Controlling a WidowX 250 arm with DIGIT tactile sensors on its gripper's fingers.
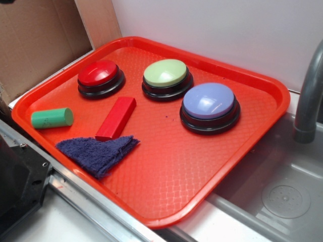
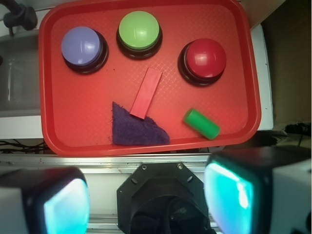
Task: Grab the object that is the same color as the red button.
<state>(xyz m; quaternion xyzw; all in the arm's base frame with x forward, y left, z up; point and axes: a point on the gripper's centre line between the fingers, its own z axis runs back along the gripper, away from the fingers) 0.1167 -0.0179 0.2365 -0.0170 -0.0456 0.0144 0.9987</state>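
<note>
A small glossy red block lies on the red tray, its near end touching a blue cloth. In the wrist view the block runs lengthwise up the tray's middle. The red button stands at the tray's far left; in the wrist view the red button is at upper right. My gripper is open and empty, high above the robot base, well back from the tray. The gripper itself does not show in the exterior view.
A green-topped button and a lavender-topped button stand on the tray. A green cylinder lies at its left edge. A metal sink with a grey faucet is to the right. Cardboard stands at the back left.
</note>
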